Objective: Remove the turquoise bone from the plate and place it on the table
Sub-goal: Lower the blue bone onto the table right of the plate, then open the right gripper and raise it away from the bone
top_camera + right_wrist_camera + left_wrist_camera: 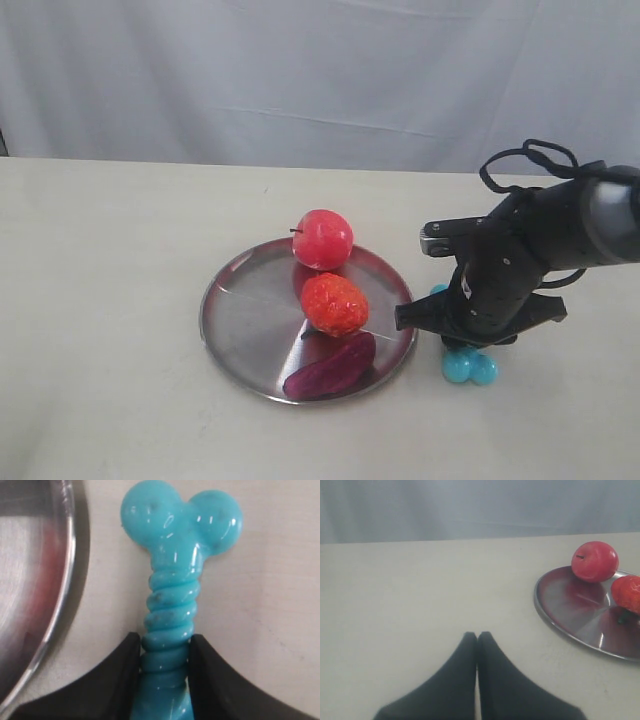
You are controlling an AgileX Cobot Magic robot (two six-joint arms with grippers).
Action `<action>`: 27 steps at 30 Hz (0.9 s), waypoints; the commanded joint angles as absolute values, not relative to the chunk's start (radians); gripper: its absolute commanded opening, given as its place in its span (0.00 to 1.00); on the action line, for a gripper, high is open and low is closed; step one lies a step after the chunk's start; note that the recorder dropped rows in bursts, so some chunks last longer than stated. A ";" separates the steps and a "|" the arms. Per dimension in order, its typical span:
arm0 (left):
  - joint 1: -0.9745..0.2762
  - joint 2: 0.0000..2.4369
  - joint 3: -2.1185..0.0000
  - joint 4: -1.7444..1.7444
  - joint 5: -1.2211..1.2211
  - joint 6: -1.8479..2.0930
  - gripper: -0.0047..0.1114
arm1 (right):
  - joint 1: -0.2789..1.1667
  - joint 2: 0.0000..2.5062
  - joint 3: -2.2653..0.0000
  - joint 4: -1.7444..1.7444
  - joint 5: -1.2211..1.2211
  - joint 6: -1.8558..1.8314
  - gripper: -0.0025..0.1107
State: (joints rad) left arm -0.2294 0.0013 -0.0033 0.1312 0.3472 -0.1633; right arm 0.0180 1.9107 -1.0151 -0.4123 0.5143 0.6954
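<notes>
Already mostly done, by my reading: the left gripper (pixel 477 636) hangs over bare table (pixel 100 300), its fingers closed together on nothing; the plate (pixel 230 310) carries a purple toy (pixel 330 367) but no bone; just beside its rim, the turquoise bone (pixel 172 580) is down at the tabletop, the right gripper (pixel 165 642) clamped on its ribbed shaft, so only the release remains

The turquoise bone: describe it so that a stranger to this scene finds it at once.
A silver plate lies on the beige table. Beside its right rim in the exterior view, the right claw grips the bone by its ribbed shaft. It alone is turquoise; the plate's toys are red or purple.
</notes>
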 commanded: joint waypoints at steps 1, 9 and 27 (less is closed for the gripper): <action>-0.232 0.000 0.000 0.132 0.346 -0.165 0.04 | 0.013 1.914 -1.015 -0.420 0.502 0.686 0.04; -0.232 0.000 0.000 0.132 0.346 -0.165 0.04 | 0.013 1.902 -1.017 -0.416 0.525 0.693 0.54; -0.232 0.000 0.000 0.132 0.346 -0.165 0.04 | 0.022 1.498 -1.022 -0.408 0.847 0.667 0.58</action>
